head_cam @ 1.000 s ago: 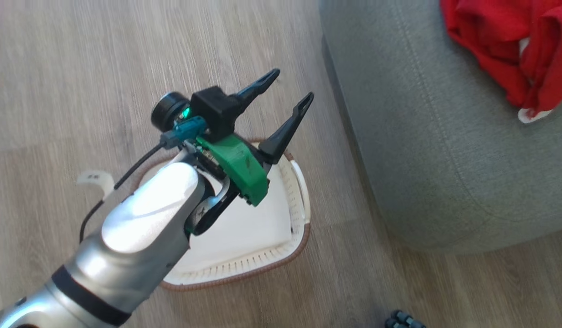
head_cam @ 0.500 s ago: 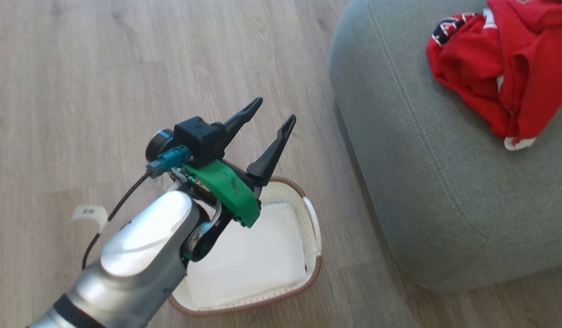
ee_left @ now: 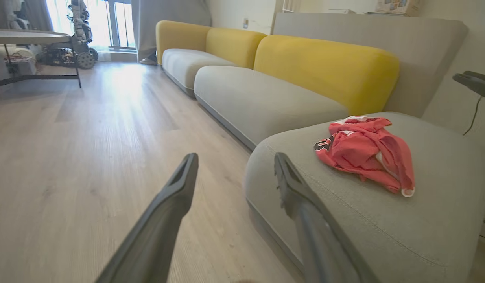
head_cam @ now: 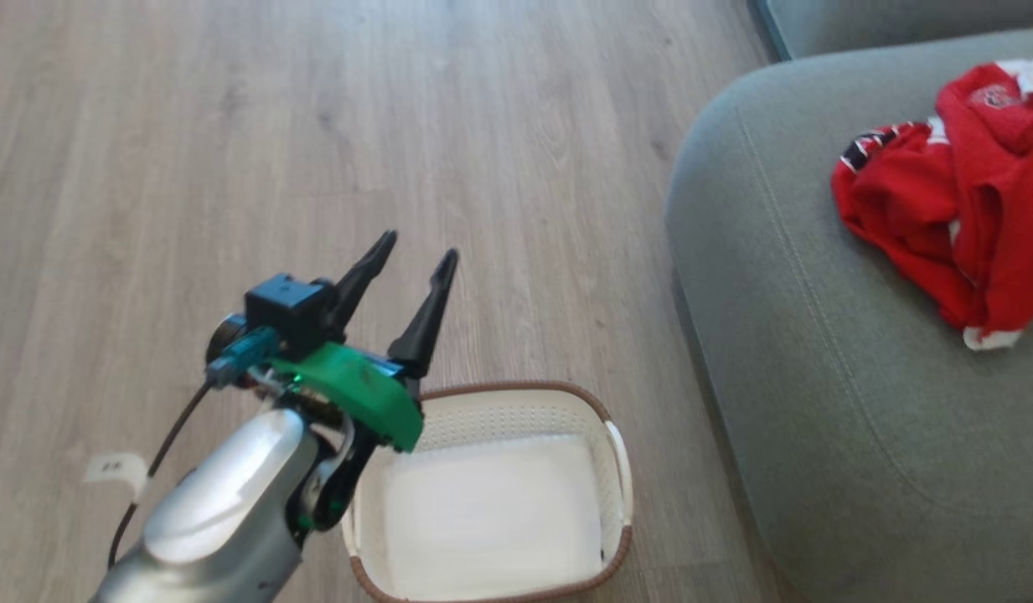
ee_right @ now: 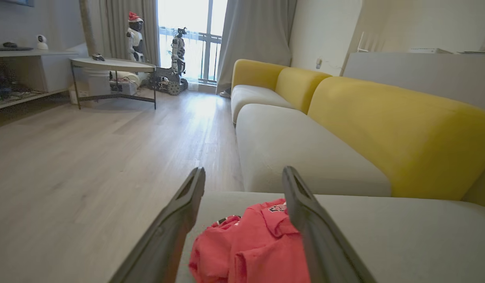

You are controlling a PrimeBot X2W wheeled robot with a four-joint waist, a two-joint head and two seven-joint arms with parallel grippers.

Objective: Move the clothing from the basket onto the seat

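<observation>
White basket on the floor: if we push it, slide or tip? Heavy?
Probably light: the basket is thin perforated plastic with only its flat white base inside. Likely slides rather than tips: low, wide, on a smooth wood floor. Walls may flex if squeezed.

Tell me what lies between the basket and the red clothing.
In the head view, a narrow strip of bare wood floor, then the seat with its rounded edge and stitched top. Nothing else lies between the basket and the clothing.
</observation>
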